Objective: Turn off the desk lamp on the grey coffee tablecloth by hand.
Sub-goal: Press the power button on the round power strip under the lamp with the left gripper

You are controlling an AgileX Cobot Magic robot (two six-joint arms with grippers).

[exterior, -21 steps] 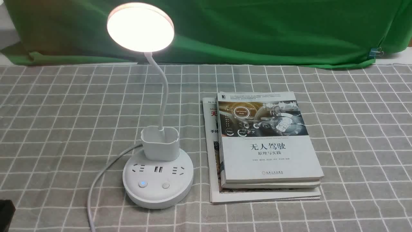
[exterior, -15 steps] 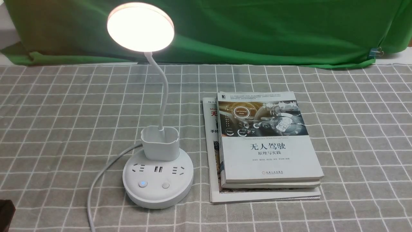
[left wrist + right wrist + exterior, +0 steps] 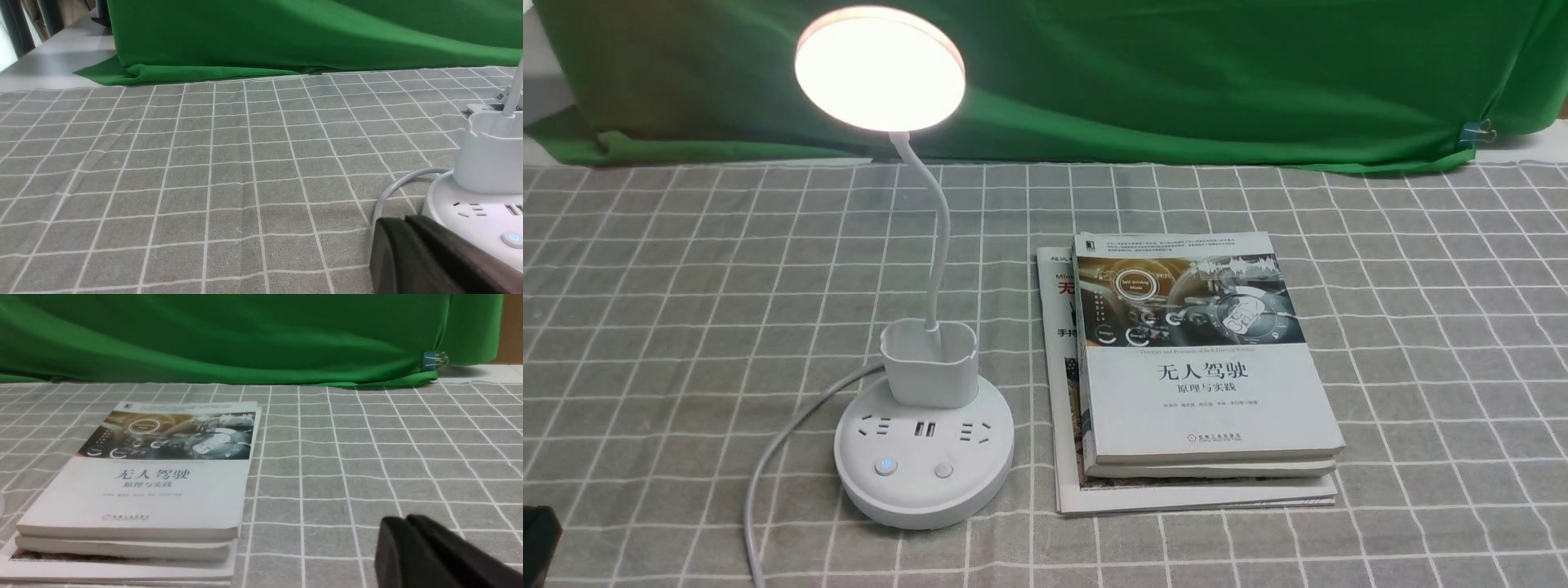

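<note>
Grey coffee tablecloth (image 3: 686, 327) carries the desk lamp (image 3: 929, 367), lit, just left of the book stack (image 3: 1201, 384). Rigid plastic, wide base (image 3: 915, 500) looks stable, gooseneck (image 3: 940, 245) bendy: no grasp, probably press a base button (image 3: 885, 466) straight down. Left gripper (image 3: 402, 223) and right gripper (image 3: 405, 521) flank the book stack, fingers pressed together, empty.

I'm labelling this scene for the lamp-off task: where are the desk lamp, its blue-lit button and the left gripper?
desk lamp (image 3: 929, 367): front view, on its cup holder.
blue-lit button (image 3: 885, 466): front view, on the button's centre.
left gripper (image 3: 403, 223): left wrist view, at its closed fingertips.
</note>
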